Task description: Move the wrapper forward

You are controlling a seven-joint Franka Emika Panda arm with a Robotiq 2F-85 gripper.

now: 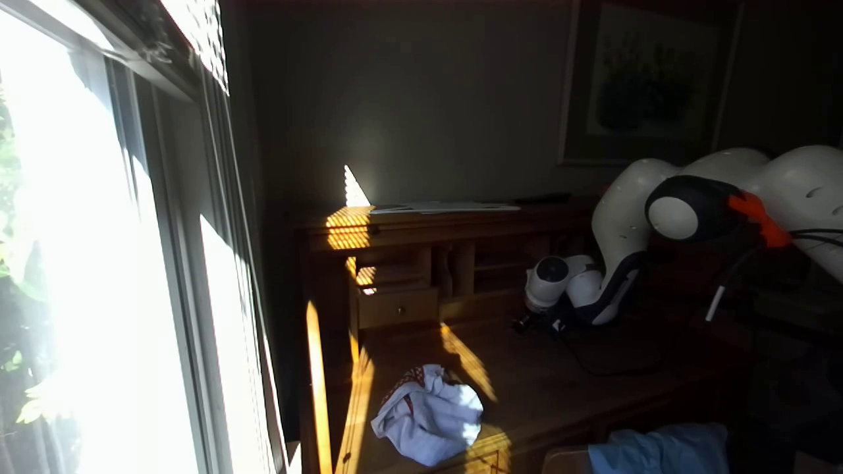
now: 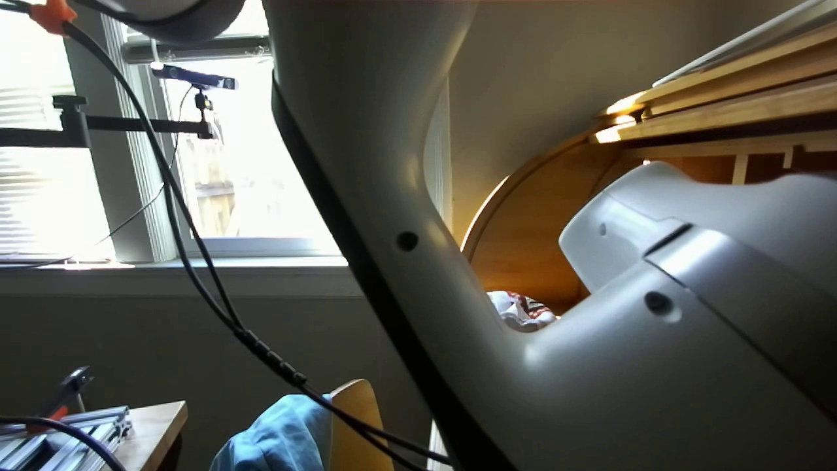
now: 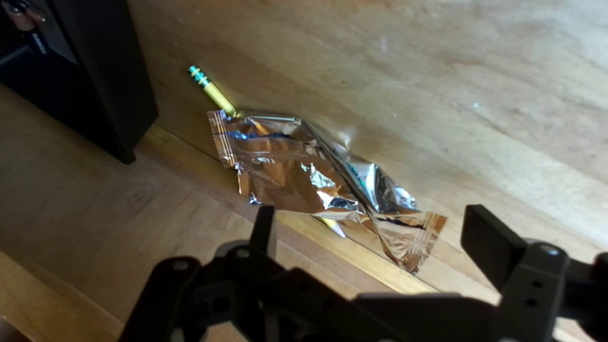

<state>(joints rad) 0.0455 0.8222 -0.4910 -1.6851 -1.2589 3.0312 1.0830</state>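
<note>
In the wrist view a shiny copper-brown foil wrapper lies crumpled on the wooden desk. It lies over a yellow pencil; only the pencil's two ends show. My gripper is open, its two black fingers set wide apart. The crimped near end of the wrapper shows between the fingers, and neither finger visibly grips it. In an exterior view the gripper is small and dark above the desk, near the cubbies. The wrapper cannot be made out in either exterior view.
A black open holder with a battery stands beside the wrapper. A crumpled white and red cloth lies on the desk. Desk cubbies rise behind. A chair with a blue cloth stands at the desk's front.
</note>
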